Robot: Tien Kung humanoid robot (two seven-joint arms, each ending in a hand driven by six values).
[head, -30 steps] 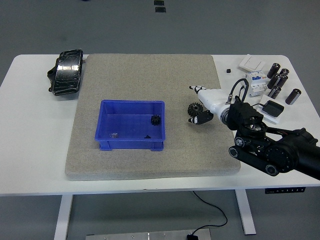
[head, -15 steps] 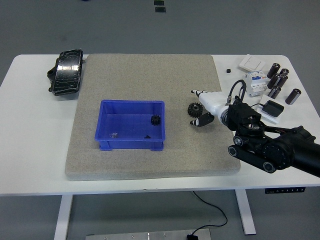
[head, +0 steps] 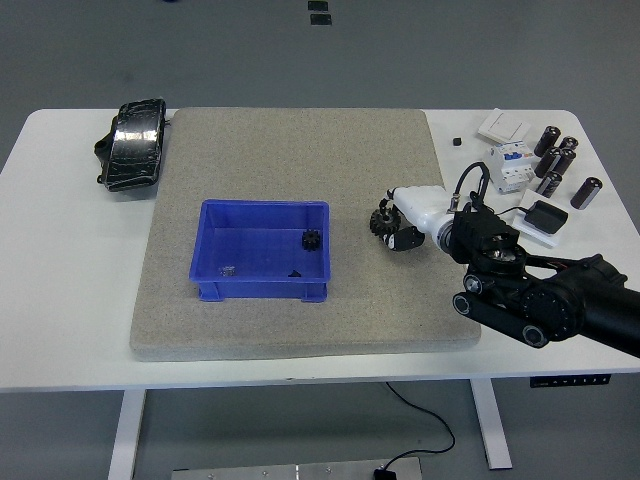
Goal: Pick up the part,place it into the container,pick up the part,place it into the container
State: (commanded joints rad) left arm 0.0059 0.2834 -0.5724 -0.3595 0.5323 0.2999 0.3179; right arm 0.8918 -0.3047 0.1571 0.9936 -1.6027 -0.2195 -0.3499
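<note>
A blue container (head: 215,215) sits on the grey mat (head: 290,150), left of centre. Inside it lie a small black gear (head: 311,239), a small silver part (head: 228,268) and a tiny black piece (head: 295,271). A larger black gear (head: 382,220) is on the mat to the right of the container and looks tilted. My right hand (head: 398,215), white with black fingertips, comes in from the lower right. Its fingers are curled around the gear from above and below. My left arm is out of view.
A black wrapped object (head: 132,143) lies at the table's far left. At the far right are several dark cylinders (head: 560,160), a white circuit breaker (head: 512,165), a white switch plate (head: 497,125), a black box (head: 546,216) and a small black piece (head: 457,141).
My right hand's fingers have curled in from both sides and closed around the larger black gear, which now sits tilted between them. The container and its parts have not moved.
</note>
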